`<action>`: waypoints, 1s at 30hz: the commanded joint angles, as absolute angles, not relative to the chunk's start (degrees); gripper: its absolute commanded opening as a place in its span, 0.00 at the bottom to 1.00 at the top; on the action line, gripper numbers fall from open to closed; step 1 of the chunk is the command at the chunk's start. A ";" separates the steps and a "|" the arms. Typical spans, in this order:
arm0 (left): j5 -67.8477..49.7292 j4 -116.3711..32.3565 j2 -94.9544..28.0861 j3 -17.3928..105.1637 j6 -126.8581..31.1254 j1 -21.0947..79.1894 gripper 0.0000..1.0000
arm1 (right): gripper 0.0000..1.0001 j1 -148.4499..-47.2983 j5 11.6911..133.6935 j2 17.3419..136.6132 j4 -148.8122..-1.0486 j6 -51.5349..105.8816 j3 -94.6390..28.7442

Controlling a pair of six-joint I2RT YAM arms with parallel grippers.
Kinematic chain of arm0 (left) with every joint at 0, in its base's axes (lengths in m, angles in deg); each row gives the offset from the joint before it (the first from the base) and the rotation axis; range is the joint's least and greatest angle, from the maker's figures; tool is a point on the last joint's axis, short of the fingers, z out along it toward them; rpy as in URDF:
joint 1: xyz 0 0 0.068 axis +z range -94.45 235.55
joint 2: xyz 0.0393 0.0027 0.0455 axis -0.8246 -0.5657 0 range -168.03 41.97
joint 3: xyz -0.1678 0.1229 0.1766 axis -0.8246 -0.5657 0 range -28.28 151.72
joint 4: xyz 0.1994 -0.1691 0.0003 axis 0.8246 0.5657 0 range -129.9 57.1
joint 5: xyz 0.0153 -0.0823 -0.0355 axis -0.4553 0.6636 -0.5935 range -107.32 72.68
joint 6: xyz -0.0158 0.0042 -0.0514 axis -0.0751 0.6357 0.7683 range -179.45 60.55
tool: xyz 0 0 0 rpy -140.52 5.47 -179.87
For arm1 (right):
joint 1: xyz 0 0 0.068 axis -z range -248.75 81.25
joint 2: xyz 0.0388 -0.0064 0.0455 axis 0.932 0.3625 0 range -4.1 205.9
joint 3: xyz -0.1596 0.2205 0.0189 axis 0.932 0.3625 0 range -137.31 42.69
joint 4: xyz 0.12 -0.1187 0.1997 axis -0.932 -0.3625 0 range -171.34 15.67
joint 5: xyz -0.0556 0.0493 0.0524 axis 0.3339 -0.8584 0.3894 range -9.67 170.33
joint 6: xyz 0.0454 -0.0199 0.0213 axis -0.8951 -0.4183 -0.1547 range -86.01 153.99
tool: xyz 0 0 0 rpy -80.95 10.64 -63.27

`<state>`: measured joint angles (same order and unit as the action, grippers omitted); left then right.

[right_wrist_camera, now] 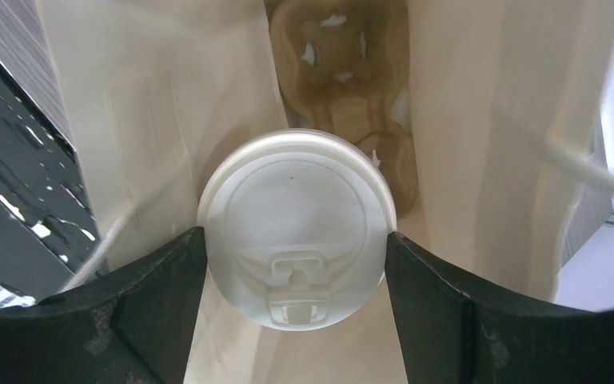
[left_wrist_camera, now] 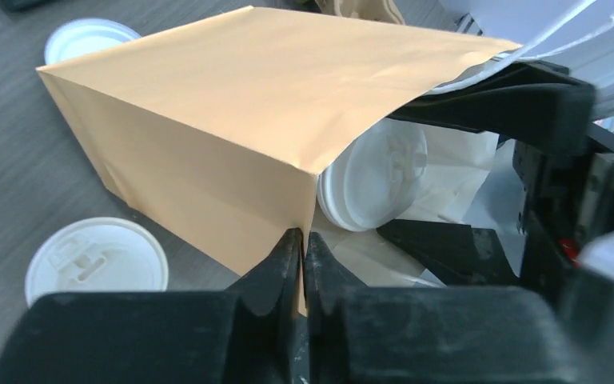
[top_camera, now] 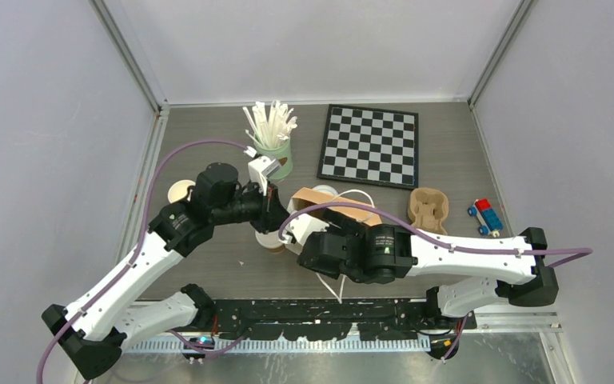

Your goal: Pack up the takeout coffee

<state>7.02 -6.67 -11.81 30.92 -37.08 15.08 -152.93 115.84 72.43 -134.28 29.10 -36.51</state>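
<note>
- Packing is under way on the bench (top_camera: pixel 208 144). A tan paper bag (left_wrist_camera: pixel 232 120) stands upright near the centre, its mouth turned up toward the two end effectors. A chessboard (top_camera: pixel 369 146) sits at 1 o'clock of the bag and a mint-green can of white sticks (top_camera: pixel 274 158) at 11 o'clock.
- The left end effector (left_wrist_camera: pixel 304 244) reaches in from 9 o'clock. It is clenched on the bag's front edge, pinching the paper so that the mouth stands open.
- The right end effector (right_wrist_camera: pixel 296 244) comes in from about 4 o'clock and grasps a lidded takeout coffee cup (right_wrist_camera: pixel 296 208) by its sides, jaws spread wide around it. The cup is already inside the mouth, between the bag's cream walls, with its white lid facing outward.
- A brown pulp tray (right_wrist_camera: pixel 340 72) shows at 12 o'clock past that cup in the right wrist view, deeper between the walls.
- A second lidded cup (left_wrist_camera: pixel 96 262) stands on the bench just beside the bag, at 7 o'clock in the left wrist view, not yet packed.
- The step in hand appears to be loading the first coffee. The next move likely calls for carrying the cup further in toward the tray and letting go only once it rests there, while the left pinch holds the mouth open. The second cup would follow.
</note>
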 commanded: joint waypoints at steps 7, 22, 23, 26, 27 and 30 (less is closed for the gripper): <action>3.69 0.28 -10.08 33.37 -37.47 15.38 0.35 | 0.78 -152.75 115.98 69.06 -128.68 31.51 -31.70; 2.78 7.03 -11.45 34.58 -35.29 15.38 0.53 | 0.78 -152.72 113.28 68.36 -127.04 36.22 -28.62; 2.97 7.09 -11.68 34.53 -35.37 15.38 0.52 | 0.78 -152.76 113.07 68.71 -126.92 36.52 -28.72; 3.61 6.83 -11.82 34.22 -35.36 15.37 0.47 | 0.78 -152.70 113.70 69.83 -126.56 37.46 -29.37; 3.88 6.65 -11.70 34.02 -35.36 15.37 0.45 | 0.78 -152.76 113.99 69.99 -126.18 37.88 -29.54; 4.41 5.66 -11.28 33.76 -35.28 15.36 0.28 | 0.79 -152.76 114.53 69.65 -124.82 40.20 -28.44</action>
<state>3.32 6.71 -11.96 33.17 -35.37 15.08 -152.89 113.70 69.81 -128.38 36.62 -28.60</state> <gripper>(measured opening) 0.379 0.808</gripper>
